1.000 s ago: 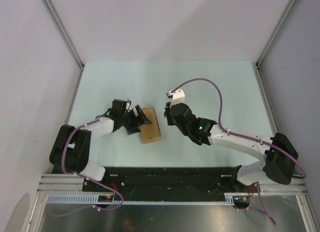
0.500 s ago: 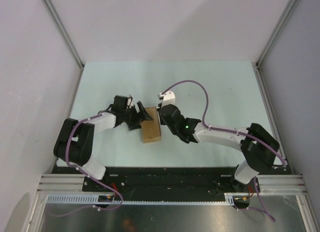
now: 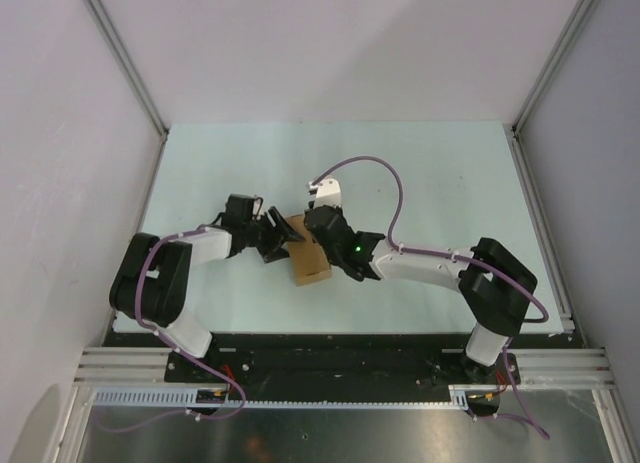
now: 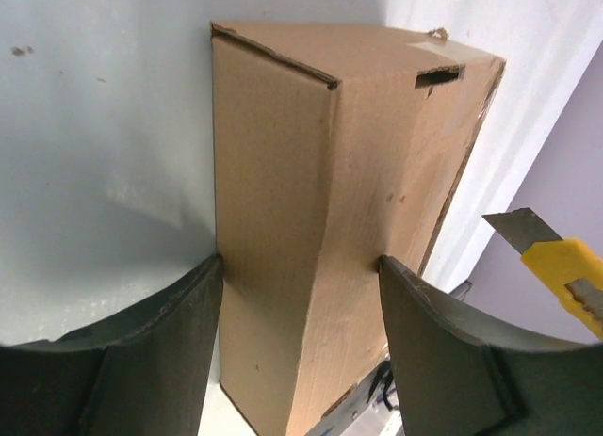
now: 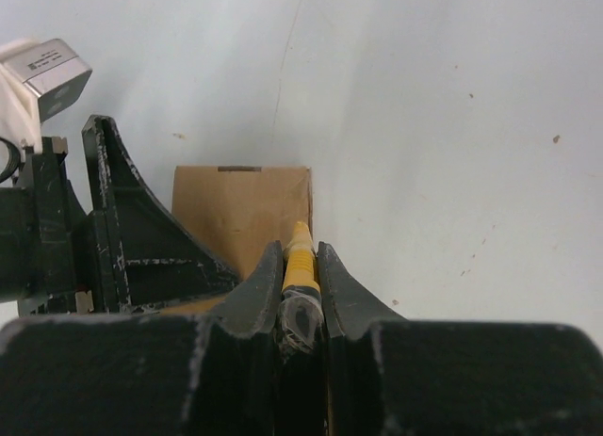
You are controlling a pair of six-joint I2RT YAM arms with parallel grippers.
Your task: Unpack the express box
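Observation:
The express box (image 3: pixel 312 266), a small brown cardboard carton, lies on the pale green table (image 3: pixel 430 173) between the two arms. My left gripper (image 3: pixel 284 237) reaches in from the left, and in the left wrist view both its fingers press against opposite sides of the express box (image 4: pixel 320 163). From the right, my right gripper (image 3: pixel 312 233) hovers over the carton's far end, shut on a yellow utility knife (image 5: pixel 300 257). Its tip points across the express box (image 5: pixel 236 205). The knife's blade (image 4: pixel 551 252) shows at the right of the left wrist view.
Grey walls with metal posts enclose the table on three sides. A purple cable (image 3: pixel 365 178) loops above the right wrist. The black base rail (image 3: pixel 330 353) runs along the near edge.
My right arm has swung left, bringing the knife from beside the carton to over it. My left gripper's fingers have narrowed onto the carton's sides, and the carton has shifted slightly.

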